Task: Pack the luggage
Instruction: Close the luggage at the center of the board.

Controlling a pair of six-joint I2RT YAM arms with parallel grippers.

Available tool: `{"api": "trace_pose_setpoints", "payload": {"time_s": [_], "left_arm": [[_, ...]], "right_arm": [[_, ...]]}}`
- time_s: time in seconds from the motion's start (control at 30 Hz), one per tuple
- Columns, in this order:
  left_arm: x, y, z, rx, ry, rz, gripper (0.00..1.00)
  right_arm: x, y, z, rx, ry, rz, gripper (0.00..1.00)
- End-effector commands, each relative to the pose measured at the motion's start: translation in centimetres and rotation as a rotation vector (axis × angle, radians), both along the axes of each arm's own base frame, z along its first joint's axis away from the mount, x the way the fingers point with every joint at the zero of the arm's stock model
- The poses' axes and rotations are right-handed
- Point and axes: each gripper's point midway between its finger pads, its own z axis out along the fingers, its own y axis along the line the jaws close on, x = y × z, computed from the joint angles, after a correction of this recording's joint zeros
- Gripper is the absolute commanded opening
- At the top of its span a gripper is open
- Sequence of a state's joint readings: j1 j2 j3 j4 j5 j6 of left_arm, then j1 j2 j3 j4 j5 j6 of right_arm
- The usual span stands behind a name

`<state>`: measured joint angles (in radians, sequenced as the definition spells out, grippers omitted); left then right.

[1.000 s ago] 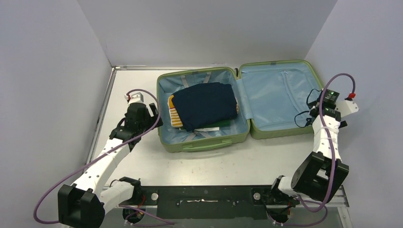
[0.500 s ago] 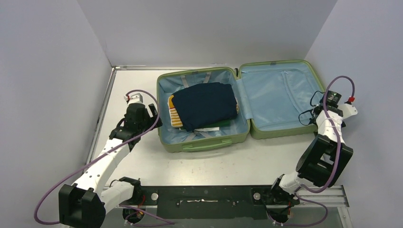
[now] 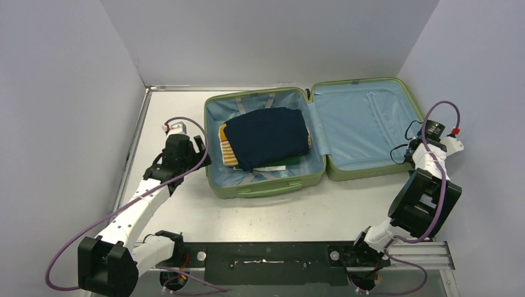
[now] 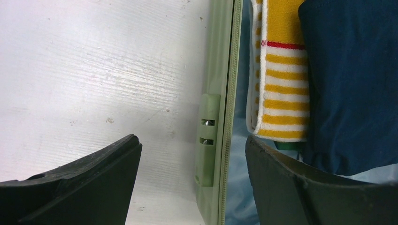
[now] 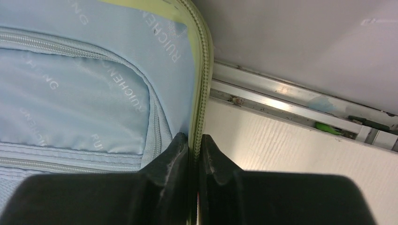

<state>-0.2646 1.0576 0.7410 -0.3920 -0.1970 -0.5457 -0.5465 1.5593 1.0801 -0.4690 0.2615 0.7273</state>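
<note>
Pale lilac walls [image 3: 62, 74] on 3 sides, white tabletop [image 3: 278, 210] w/ scuffs, even light

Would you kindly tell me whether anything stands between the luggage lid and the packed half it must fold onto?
Yes. The open left gripper straddles the left rim of the luggage, one finger inside beside the striped garment, likely where the edge of the lid would land. The right gripper is shut on that lid's rim.

You see a scuffed white counter [image 3: 260, 216] boxed in by pale grey walls [image 3: 62, 93], with a metal rail [image 3: 179, 88] along its far edge. A folded navy garment [image 3: 267, 136] lies on a yellow-and-white striped cloth [image 3: 226, 151]. The dark green thing [image 3: 290, 163] under them may be another piece of clothing.
</note>
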Motion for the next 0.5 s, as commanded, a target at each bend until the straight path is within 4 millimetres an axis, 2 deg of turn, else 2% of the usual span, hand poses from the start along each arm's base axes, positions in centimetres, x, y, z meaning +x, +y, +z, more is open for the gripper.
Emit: {"api": "trace_pose_setpoints", "payload": {"time_s": [0.0,0.27,0.47], "left_arm": [[0.8,-0.2,0.8,-0.015,-0.041,-0.005,0.79],[0.9,-0.4,0.8,-0.029,-0.042,-0.005,0.78],[0.9,-0.3,0.7,-0.030,-0.042,-0.002,0.78]], "right_arm": [[2.0,0.7,2.7,-0.039,-0.076,0.035,0.00],[4.8,3.2,12.4,-0.252,-0.183,0.075,0.00],[4.3,5.6,16.6,-0.337,-0.248,0.095,0.00]]}}
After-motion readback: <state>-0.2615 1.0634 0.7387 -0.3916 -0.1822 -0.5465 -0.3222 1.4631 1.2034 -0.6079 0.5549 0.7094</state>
